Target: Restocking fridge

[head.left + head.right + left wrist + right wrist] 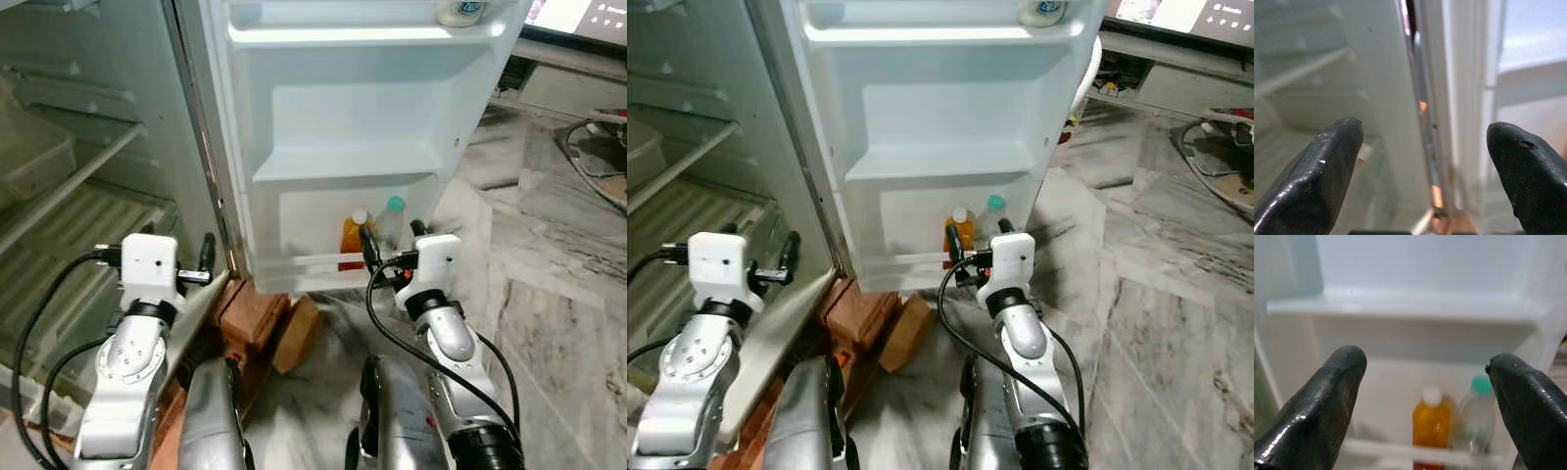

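fridge door (353, 117) open | orange bottle (1431, 428), clear bottle (1475, 421) bottom rack | left gripper (1425, 161), right gripper (1425, 391) spread, empty

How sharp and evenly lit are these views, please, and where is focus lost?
Left eye view: evenly bright, fairly sharp; the orange juice bottle reads clearly. Right wrist view: right claw fingers crisp and glossy, both bottles behind them soft. Left wrist view: left claw sharp, the fridge shelves and door edge blurred, with small orange glints on the metal strip.
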